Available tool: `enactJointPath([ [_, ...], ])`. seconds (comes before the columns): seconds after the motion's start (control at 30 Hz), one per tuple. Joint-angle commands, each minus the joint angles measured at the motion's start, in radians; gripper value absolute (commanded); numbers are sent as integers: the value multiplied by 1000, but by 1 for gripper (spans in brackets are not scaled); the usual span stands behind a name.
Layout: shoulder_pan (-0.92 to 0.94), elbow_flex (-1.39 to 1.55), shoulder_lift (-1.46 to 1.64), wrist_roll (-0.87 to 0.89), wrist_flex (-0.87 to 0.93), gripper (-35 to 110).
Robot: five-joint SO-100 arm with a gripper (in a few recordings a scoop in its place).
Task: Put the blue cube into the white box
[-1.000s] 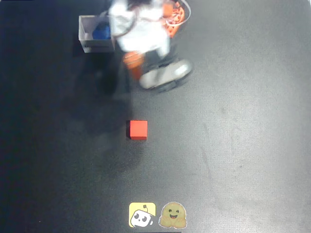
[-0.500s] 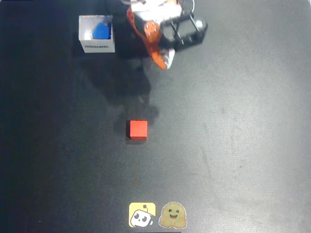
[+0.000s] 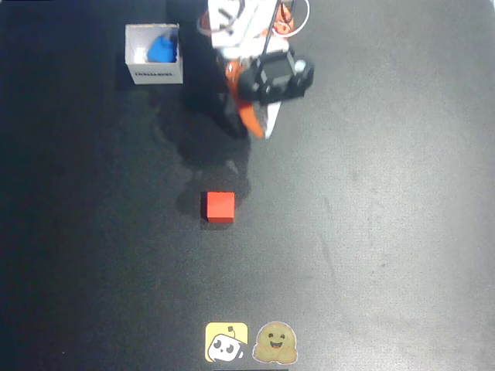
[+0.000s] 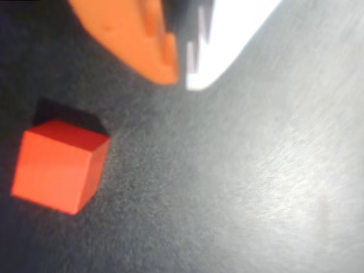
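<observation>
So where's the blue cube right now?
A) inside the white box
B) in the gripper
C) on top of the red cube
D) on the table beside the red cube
A: in the overhead view the blue cube sits inside the white box, apart from the gripper and the red cube.

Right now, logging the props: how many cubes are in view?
2. The blue cube lies inside the white box at upper left of the overhead view; the red cube sits on the table's middle.

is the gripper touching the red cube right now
Apart. In the overhead view the gripper is well above the red cube in the picture, bare dark table between them; the wrist view shows the same gap.
</observation>
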Motion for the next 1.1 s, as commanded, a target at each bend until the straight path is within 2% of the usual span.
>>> enactJointPath([
  [0.0, 14, 55, 8, 64, -52, 0],
  [0.13, 41, 123, 8, 80, -87, 0],
  [0.37, 91, 124, 8, 77, -49, 0],
  [0.77, 112, 124, 6, 120, 221, 0],
  [1.07, 104, 124, 6, 121, 221, 0],
])
